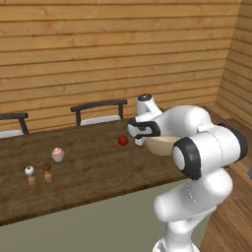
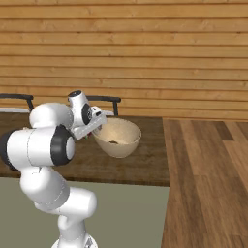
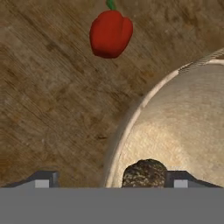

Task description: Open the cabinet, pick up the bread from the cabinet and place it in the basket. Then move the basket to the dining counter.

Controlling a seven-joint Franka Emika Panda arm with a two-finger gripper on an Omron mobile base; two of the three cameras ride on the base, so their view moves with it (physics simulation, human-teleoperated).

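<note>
One basket is seen resting on the dark wood tabletop, near its right end. One bread is seen inside the basket, low on the inner wall in the hand view; in the right base view it shows as a small dark spot at the bottom of the bowl. In the left base view the basket is partly covered by the arm.

The gripper is held over the basket's left rim. Its two fingers are spread wide, one outside the rim over the tabletop, the other over the basket's inside next to the bread. Nothing is pinched between them; whether the rim is touched cannot be told.

One red pepper with a green stem is seen on the tabletop just beside the basket, apart from it; it appears as a red blob in the left base view.

Further left on the tabletop, well apart from the basket, three small items are counted: one cupcake with pink topping, and two small shakers, one white-topped and one brown-topped, side by side.

Two dark chairs are seen behind the tabletop against the wooden plank wall.
</note>
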